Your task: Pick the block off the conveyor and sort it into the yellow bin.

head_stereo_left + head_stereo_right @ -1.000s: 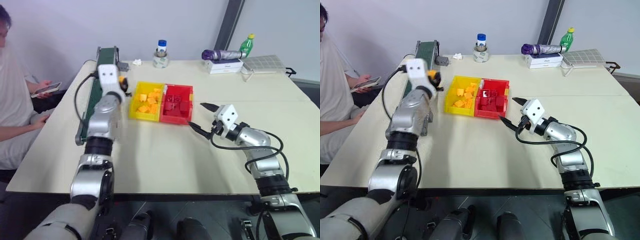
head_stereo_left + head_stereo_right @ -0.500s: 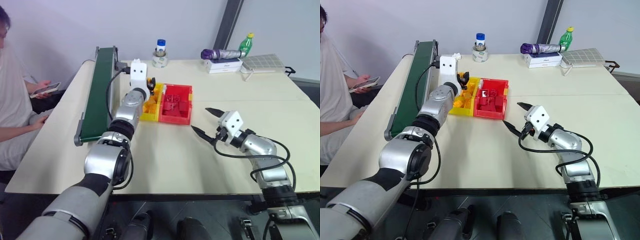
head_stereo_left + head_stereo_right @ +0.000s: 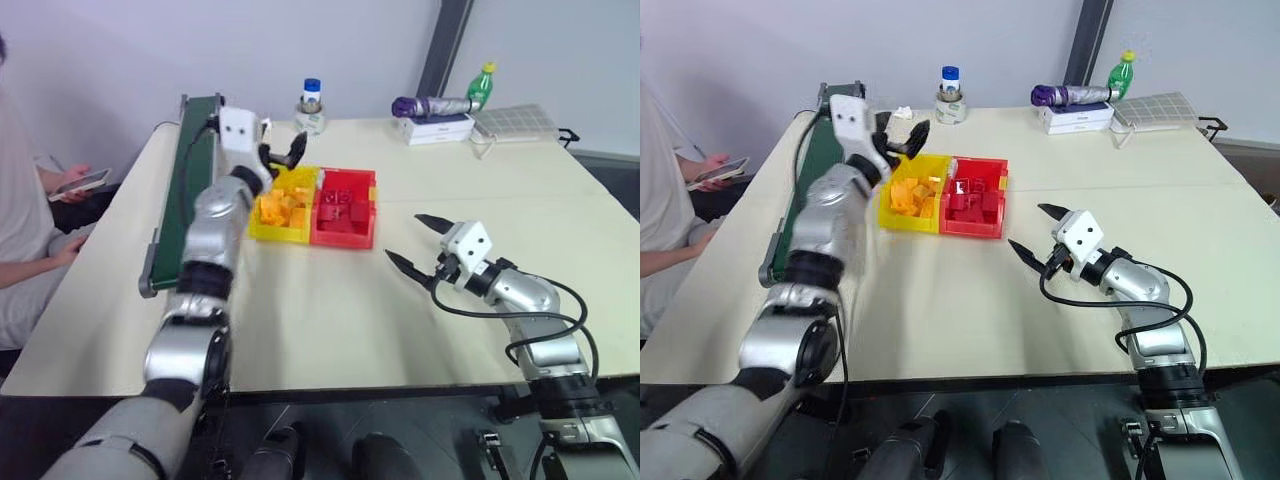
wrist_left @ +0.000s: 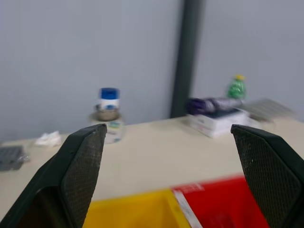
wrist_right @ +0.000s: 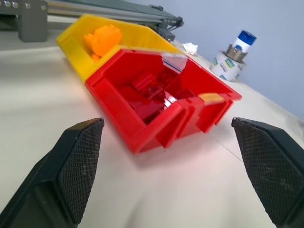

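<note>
Both claws are standing wide with nothing between their fingers. Nearest, the right gripper (image 3: 418, 243) is hovering low over the pale beige table (image 3: 330, 310), pointing toward the small rectangular red plastic bin (image 3: 344, 208) and well apart from it. Beyond that, the small rectangular yellow plastic bin (image 3: 262, 230) is sitting joined to the red one, and a heap of small yellow-orange plastic blocks (image 3: 280, 205) is lying inside it; which of them is the task's block I cannot tell. Over the yellow bin's far edge the left gripper (image 3: 283, 152) is hanging in the air, empty. Beside the bins the long dark green conveyor belt (image 3: 188, 190) is running toward the far wall. Farthest back, a blue-capped jar (image 3: 311, 98) is standing.
</note>
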`<act>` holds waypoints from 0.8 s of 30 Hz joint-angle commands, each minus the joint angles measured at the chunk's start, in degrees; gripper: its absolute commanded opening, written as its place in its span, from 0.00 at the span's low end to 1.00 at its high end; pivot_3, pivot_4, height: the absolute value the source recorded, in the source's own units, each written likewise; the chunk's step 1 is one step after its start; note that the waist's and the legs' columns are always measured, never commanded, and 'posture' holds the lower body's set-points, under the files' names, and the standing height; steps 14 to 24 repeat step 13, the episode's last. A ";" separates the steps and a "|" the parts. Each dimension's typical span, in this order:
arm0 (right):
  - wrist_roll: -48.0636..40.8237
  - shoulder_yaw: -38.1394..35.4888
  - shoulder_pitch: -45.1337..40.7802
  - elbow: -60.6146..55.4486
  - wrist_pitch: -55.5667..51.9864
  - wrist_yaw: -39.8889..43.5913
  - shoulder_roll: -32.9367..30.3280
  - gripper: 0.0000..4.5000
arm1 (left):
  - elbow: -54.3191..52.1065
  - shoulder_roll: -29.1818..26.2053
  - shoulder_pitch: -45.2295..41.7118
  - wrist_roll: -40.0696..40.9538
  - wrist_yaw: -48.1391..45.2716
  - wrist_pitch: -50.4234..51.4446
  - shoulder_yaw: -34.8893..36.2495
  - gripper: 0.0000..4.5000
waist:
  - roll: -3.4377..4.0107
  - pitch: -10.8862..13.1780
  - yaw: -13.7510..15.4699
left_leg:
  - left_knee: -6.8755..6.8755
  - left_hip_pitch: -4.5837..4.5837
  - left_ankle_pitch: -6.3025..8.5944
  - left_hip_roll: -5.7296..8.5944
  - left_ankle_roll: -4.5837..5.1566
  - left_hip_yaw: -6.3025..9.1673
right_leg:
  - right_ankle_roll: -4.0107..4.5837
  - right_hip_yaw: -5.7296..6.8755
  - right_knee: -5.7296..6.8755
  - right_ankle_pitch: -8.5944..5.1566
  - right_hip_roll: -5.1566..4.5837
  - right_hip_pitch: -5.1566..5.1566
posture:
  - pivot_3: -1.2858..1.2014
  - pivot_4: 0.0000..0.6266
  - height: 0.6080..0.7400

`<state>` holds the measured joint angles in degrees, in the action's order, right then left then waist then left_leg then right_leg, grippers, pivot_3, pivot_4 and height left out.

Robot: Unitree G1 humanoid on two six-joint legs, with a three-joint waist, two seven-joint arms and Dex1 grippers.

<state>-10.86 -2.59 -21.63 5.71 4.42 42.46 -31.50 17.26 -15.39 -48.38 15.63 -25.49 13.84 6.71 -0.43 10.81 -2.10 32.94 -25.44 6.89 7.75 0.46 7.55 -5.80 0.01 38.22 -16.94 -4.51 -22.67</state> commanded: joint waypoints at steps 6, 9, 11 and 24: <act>-0.39 -0.62 -2.83 3.93 4.12 1.74 0.08 1.00 | -31.13 -15.99 21.29 11.57 -9.69 15.12 7.45 0.98 | 0.04 -0.01 -0.04 | 0.06 0.07 0.08 -0.03 -0.13 0.03 | 0.15 0.00 0.00 0.00 0.02 0.07 | 0.52 0.24 1.00; -0.25 -0.33 -3.78 5.64 5.27 2.44 0.17 1.00 | -32.16 -18.87 26.29 14.30 -10.99 15.66 11.99 0.98 | 0.05 -0.02 0.89 | 0.05 0.10 0.09 -0.04 -0.14 0.04 | 0.33 0.00 -0.01 -0.10 0.01 0.02 | 0.52 0.24 1.00; -0.26 -0.25 -4.27 6.48 5.80 2.88 0.13 1.00 | -31.82 -20.43 29.43 14.60 -11.37 15.28 14.64 0.98 | 0.05 -0.01 1.26 | 0.06 0.09 0.09 -0.04 -0.14 0.04 | 0.45 -0.02 -0.03 -0.16 0.01 -0.04 | 0.52 0.24 1.00; -0.34 -0.24 -4.46 7.14 6.21 3.34 0.03 1.00 | -31.64 -22.01 33.16 14.78 -13.61 13.86 16.11 0.98 | 0.05 -0.01 1.40 | 0.03 0.07 0.09 -0.04 -0.14 0.04 | 0.49 -0.03 -0.06 -0.19 0.00 -0.11 | 0.52 0.24 1.00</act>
